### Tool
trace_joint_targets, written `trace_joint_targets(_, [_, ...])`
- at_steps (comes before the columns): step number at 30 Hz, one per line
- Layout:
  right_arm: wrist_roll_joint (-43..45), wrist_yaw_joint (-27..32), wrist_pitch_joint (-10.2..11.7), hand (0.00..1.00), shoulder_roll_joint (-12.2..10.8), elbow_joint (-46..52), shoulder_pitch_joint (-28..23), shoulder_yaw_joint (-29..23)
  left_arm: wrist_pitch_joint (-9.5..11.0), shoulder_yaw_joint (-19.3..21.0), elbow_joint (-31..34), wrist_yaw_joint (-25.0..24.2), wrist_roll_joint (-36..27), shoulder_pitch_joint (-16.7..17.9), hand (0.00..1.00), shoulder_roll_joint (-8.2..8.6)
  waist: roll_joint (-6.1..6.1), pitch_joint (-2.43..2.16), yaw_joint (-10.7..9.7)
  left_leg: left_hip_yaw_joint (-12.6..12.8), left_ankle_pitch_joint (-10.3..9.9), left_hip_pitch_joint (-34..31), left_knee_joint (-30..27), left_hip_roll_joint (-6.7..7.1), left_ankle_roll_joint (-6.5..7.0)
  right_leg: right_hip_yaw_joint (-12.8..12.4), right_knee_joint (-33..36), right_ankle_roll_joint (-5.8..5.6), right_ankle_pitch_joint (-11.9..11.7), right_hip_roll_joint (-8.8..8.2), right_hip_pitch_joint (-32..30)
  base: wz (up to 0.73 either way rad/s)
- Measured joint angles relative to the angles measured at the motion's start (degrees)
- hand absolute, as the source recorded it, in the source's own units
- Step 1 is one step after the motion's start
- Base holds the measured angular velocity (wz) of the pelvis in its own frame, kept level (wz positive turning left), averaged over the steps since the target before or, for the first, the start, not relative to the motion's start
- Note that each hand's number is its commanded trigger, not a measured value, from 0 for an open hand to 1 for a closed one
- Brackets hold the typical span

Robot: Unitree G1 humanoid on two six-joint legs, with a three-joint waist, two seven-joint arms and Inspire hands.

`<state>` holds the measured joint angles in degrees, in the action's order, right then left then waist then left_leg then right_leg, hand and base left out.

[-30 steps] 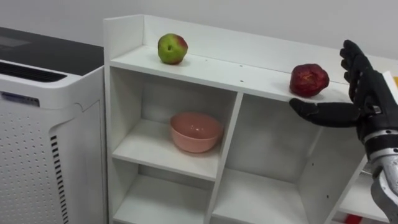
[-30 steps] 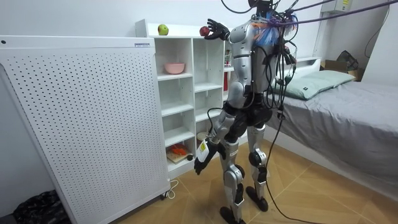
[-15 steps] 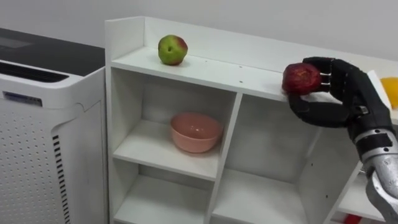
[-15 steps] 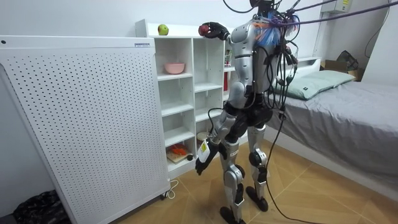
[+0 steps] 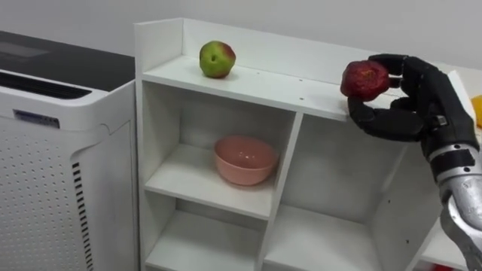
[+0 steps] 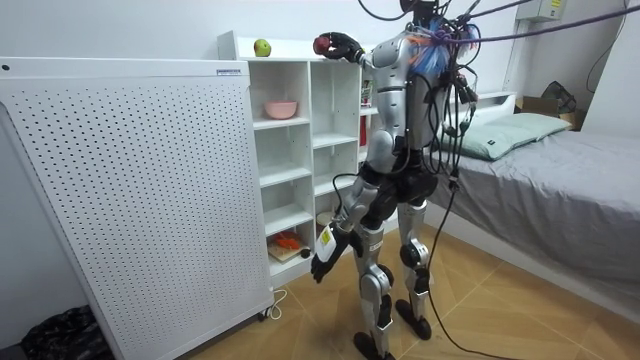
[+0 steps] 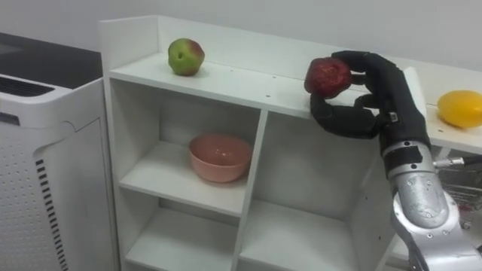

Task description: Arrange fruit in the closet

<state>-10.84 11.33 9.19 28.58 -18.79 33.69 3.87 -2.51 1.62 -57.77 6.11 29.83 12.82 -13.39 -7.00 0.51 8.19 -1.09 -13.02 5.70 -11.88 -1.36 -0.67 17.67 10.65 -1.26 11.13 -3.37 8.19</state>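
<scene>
White perforated appliance (image 5: 45, 173) at far left, hard against the closet (image 5: 279, 86)

Green apple (image 5: 217, 59) sits on the closet's top shelf, toward its left end. Pink bowl (image 5: 245, 159) stands in the upper left compartment below it.

Red apple (image 5: 364, 79) is over the top shelf near its front edge, well right of the green one, in the grasp of the right robot hand (image 5: 413, 102). Fingers curl over the apple's top and far side, thumb tucked underneath. Whether the fruit touches the board, cannot tell. Forearm rises from the lower right, wrist bent toward the shelf.

The right eye view adds a yellow fruit (image 7: 459, 108) on the top shelf, right of the hand and apart from it.

The room view gives the whole stance: robot upright before the closet, right arm raised to shoulder height toward the top shelf. Left robot hand (image 6: 322, 264) hangs low by the thigh, open. Something orange (image 6: 285, 241) lies on a low shelf. A bed (image 6: 560, 180) with a pillow (image 6: 505, 136) stands at the room view's right
</scene>
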Motion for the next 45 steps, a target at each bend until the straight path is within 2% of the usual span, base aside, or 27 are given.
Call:
trace_joint_targets(3, [2.4,0.1,-1.2,1.0,-0.1,3.7,-0.2,0.0,0.0,0.0,0.0,0.0,0.0,0.3,0.0,0.01,0.31,-0.26,0.0,0.2,0.0,-0.2,0.2,0.0,0.0,-0.1,0.0,0.0,0.0,0.0,-0.3,-0.04])
trace_joint_targets(6, [2.9,0.3,-1.2,1.0,-0.1,7.7,-0.2,0.1,0.0,0.3,0.0,0.0,0.0,0.4,0.0,0.02,1.1,-0.71,0.0,0.3,0.0,0.2,0.1,0.01,0.01,-0.2,0.0,0.0,0.0,0.01,-0.1,-0.02])
trace_joint_targets(10, [5.3,0.6,-1.3,1.0,-0.4,12.2,-1.3,0.7,0.0,0.4,0.3,0.0,0.3,0.2,0.0,-0.01,1.81,-0.35,-0.1,0.9,0.0,1.5,0.4,-0.09,0.0,-0.5,-0.1,0.0,0.0,0.06,0.8,-0.05])
trace_joint_targets(17, [6.9,0.4,-1.0,1.0,-2.2,22.9,-7.1,3.8,0.4,-0.9,0.2,1.2,0.5,-1.1,0.0,-0.06,1.75,-0.4,-0.4,1.0,0.0,1.6,0.7,-0.11,0.0,-1.1,0.0,0.01,0.0,0.14,0.9,-0.02])
trace_joint_targets(19, [7.9,-0.2,-0.5,1.0,-4.4,24.1,-8.7,4.5,0.8,-2.1,-0.6,1.8,0.5,-1.4,0.0,-0.05,1.83,-0.33,-0.2,1.6,0.0,1.8,0.7,-0.16,0.01,-2.3,0.0,0.06,0.0,0.32,0.9,-0.11])
trace_joint_targets(22, [8.1,-0.5,-0.3,1.0,-6.5,25.2,-10.2,5.7,1.2,-3.9,-2.1,2.3,0.4,-1.9,0.0,-0.08,1.91,-0.36,-0.3,2.1,0.0,1.2,0.6,-0.27,0.01,-2.7,0.2,0.17,-0.2,0.35,0.0,-0.09])
trace_joint_targets(27, [8.2,-4.0,-0.2,1.0,-6.7,28.8,-13.8,9.0,1.2,-4.2,-3.9,2.3,0.3,-2.3,0.0,0.41,2.51,-0.62,-0.1,2.8,0.0,0.5,0.2,-0.47,-0.01,-3.4,0.1,0.34,-0.7,0.56,-1.0,-0.09])
trace_joint_targets(31, [8.7,-5.9,-0.3,1.0,-7.8,28.6,-17.6,10.1,1.1,-4.9,-4.1,2.3,0.1,-2.8,0.0,1.07,3.17,-0.53,-0.2,2.7,0.0,-0.1,0.1,-0.49,0.01,-3.3,0.0,0.36,-0.8,0.57,-1.3,0.0])
trace_joint_targets(33, [9.1,-6.3,-0.3,1.0,-8.1,28.1,-18.6,10.8,1.2,-5.7,-4.1,2.3,0.1,-3.4,0.0,1.4,3.83,-0.23,-0.2,2.7,0.0,-0.3,0.1,-0.52,0.01,-3.2,0.1,0.41,-0.9,0.53,-1.4,0.0])
trace_joint_targets(35, [9.1,-6.4,-0.3,1.0,-9.2,27.1,-19.6,10.8,1.2,-6.4,-4.1,2.3,0.1,-3.9,0.0,1.4,4.35,-0.41,-0.4,2.6,0.0,-1.3,-0.2,-0.55,-0.01,-3.1,0.2,0.47,-0.9,0.51,-2.2,0.0])
trace_joint_targets(37, [10.0,-6.4,0.7,1.0,-9.9,21.7,-20.2,10.8,1.2,-7.0,-4.8,2.4,-0.3,-4.8,0.0,1.41,4.89,-0.2,-0.8,2.6,0.1,-2.0,-0.9,-0.59,0.01,-3.4,1.3,0.5,-0.9,0.42,-3.2,0.0])
trace_joint_targets(41, [13.0,-6.3,-0.3,1.0,-10.4,13.1,-21.0,10.8,1.3,-7.6,-6.7,3.1,-1.1,-6.4,0.0,1.51,4.45,-0.33,-0.5,2.8,0.4,-5.4,-2.1,-0.56,0.13,-3.3,4.3,0.51,-0.9,-0.12,-7.5,-0.06])
trace_joint_targets(45, [13.2,-6.1,-0.5,1.0,-10.4,5.6,-21.2,10.8,1.5,-7.6,-9.1,5.1,-2.0,-7.5,0.0,1.82,4.32,0.06,-0.5,2.8,0.5,-9.6,-4.5,-0.24,0.35,-3.4,7.0,0.61,-0.8,-0.83,-12.0,-0.01])
